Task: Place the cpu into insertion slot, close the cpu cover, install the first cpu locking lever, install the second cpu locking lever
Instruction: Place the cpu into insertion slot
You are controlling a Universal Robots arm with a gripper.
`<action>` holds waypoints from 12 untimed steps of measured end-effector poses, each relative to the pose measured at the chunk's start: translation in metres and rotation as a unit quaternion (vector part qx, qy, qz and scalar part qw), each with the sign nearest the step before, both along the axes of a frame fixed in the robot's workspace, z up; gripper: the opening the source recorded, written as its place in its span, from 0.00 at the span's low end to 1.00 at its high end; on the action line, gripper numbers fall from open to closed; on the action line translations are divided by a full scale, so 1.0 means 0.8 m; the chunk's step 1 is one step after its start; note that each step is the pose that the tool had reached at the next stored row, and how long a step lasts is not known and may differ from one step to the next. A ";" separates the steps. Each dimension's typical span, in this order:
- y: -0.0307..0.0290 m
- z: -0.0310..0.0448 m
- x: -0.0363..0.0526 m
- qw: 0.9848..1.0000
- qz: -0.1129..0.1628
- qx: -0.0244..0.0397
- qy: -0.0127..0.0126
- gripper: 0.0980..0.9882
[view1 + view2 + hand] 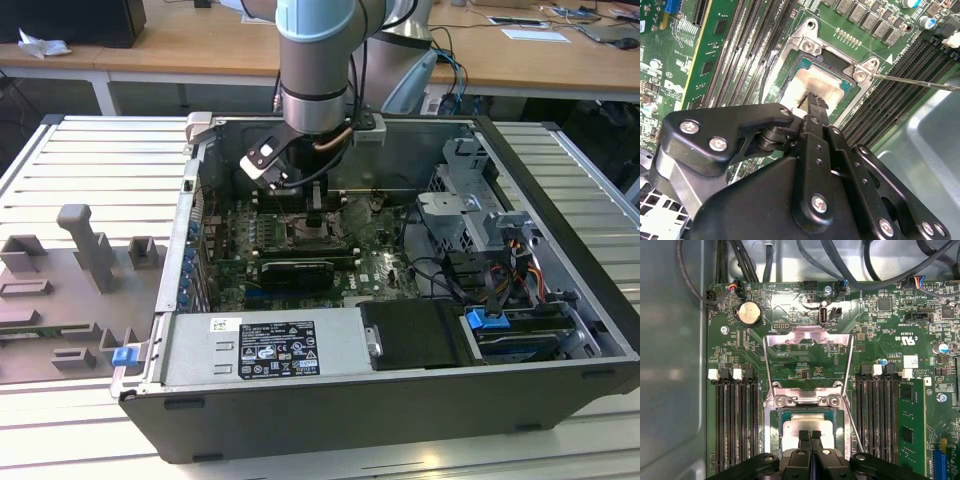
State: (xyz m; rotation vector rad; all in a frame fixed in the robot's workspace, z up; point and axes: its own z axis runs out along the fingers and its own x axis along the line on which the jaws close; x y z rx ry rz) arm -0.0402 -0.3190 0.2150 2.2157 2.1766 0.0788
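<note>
A slatted metal table [90, 160] carried an open computer case [380, 420], lying on its side with its inside exposed. The arm [315, 60] reached down into the case from above, near the back wall. A silver power supply [260, 345] lay along the case's near edge, and the green motherboard [805, 310] covered the floor behind it.

In the first wrist view, 2 banks of long black memory slots [737, 420] ran on either side of the socket area. The gripper [810, 434] stood over the middle of that area, its 2 black jaws pressed together with nothing between them, their tips on or just above the chip's metal top; contact could not be told for certain.

The cpu cover [807, 335] was swung open, tipped back from its hinge, with the board showing through its central cut-out. The insertion slot [772, 430] lay just beside that hinge, and the cpu [792, 432] sat flat inside its silver frame. 1 thin wire lever [852, 425] slanted free along the slot's side. A round coin battery [749, 314] sat beyond the cover.
</note>
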 end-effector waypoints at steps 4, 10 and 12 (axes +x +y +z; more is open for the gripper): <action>0.0000 0.0010 0.000 1.000 0.000 0.000 0.000 0.01; 0.0000 0.0024 0.000 1.000 0.000 0.000 0.000 0.01; 0.0000 0.0034 0.000 1.000 0.000 0.000 0.000 0.01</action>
